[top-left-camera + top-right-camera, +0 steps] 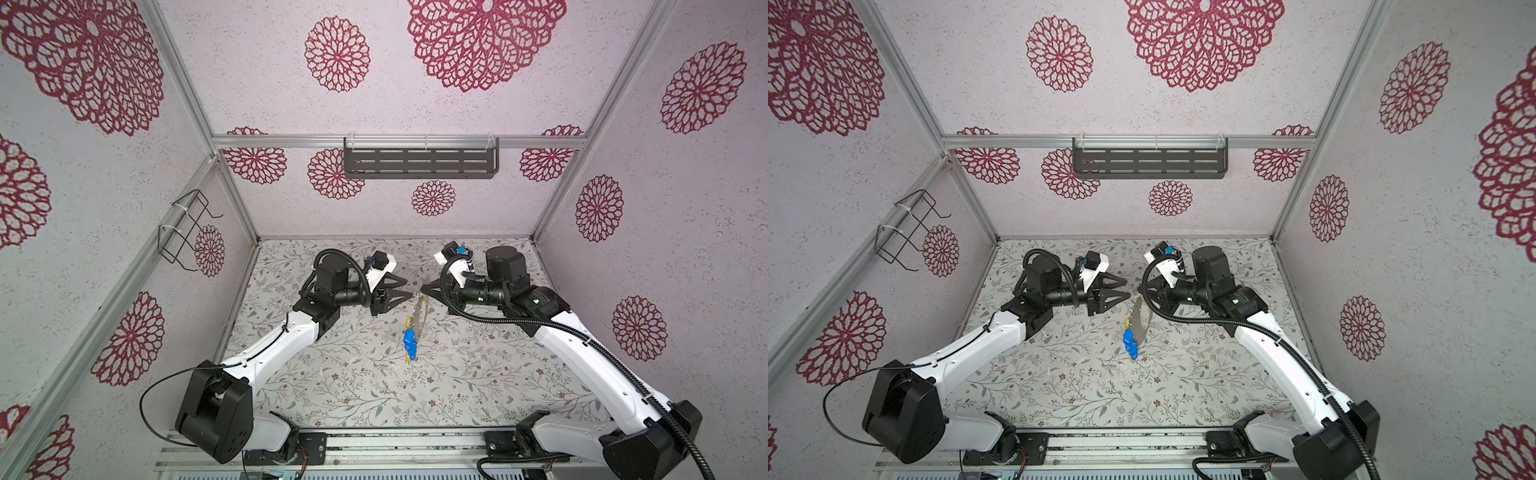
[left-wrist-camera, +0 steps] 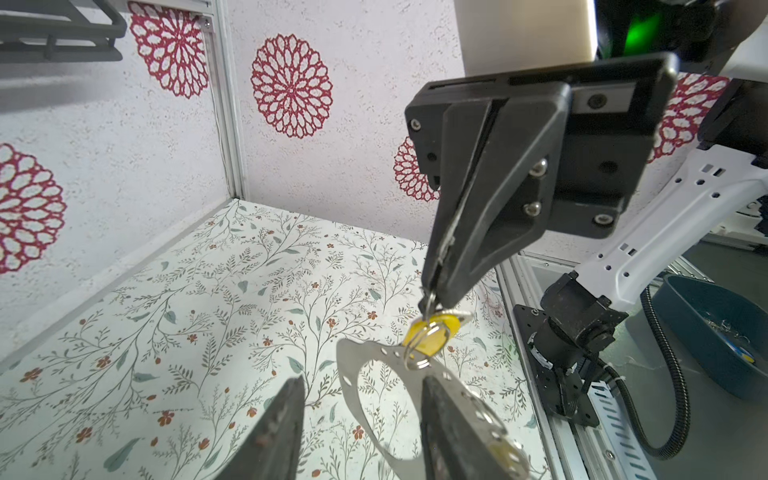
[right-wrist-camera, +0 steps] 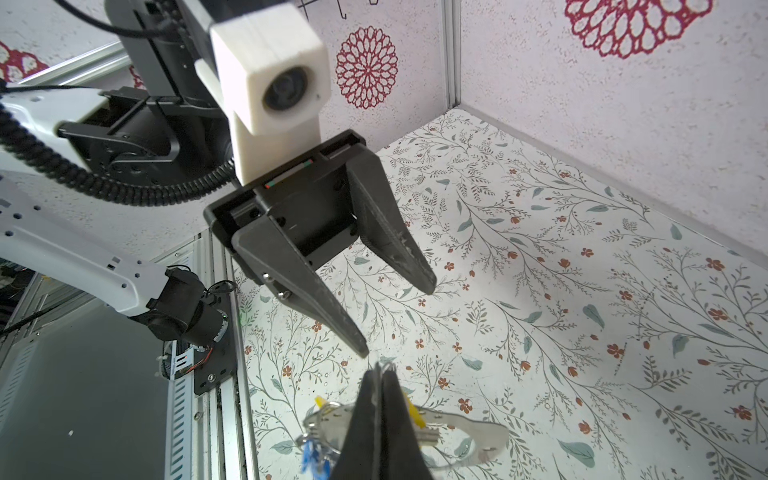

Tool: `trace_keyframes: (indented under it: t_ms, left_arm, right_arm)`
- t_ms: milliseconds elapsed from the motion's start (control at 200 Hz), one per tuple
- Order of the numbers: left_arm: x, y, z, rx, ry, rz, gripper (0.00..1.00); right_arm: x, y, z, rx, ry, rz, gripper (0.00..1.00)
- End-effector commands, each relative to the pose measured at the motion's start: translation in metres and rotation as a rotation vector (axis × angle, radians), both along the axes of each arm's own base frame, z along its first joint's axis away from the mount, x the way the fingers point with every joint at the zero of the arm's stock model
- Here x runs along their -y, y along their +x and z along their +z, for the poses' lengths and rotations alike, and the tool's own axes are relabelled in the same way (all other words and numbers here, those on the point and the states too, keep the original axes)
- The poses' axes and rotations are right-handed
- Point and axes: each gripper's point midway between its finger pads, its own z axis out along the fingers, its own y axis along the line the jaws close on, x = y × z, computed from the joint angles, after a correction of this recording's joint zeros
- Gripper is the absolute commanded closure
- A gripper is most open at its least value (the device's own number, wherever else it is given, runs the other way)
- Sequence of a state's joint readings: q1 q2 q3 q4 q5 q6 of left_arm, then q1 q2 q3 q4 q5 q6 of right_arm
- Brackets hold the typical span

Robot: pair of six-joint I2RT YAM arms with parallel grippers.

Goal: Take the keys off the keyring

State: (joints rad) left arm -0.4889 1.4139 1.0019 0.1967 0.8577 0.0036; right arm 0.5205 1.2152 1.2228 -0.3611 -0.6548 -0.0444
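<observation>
My right gripper is shut on the small silver ring of a yellow key. From that ring the grey metal keyring hangs above the table. Blue keys dangle at its low end. My left gripper is open right beside the upper end of the keyring. Both fingers stand a little apart from the band.
A dark slotted shelf hangs on the back wall and a black wire rack on the left wall. A blue bowl sits outside the frame by the right arm's base. The floral table spreads below both arms.
</observation>
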Motion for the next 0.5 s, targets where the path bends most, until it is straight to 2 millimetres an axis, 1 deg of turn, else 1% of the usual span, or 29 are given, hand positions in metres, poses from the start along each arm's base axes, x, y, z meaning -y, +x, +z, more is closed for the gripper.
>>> trace_keyframes:
  t_ms: [0,140,230,495]
  left_arm:
    - [0.011,-0.008,-0.009,-0.013,0.017,-0.063,0.52]
    - [0.022,-0.010,-0.017,-0.040,0.024,-0.094,0.52]
    - [0.026,-0.009,-0.017,-0.048,0.025,-0.104,0.52]
    - [0.026,-0.009,-0.010,-0.031,0.016,-0.100,0.52]
  right_arm:
    - [-0.001,-0.010,0.037,0.090,0.068,0.042,1.00]
    - [-0.002,-0.011,0.041,0.091,0.082,0.052,1.00]
    - [-0.003,-0.012,0.040,0.087,0.082,0.056,1.00]
    - [-0.001,-0.013,0.037,0.085,0.076,0.054,1.00]
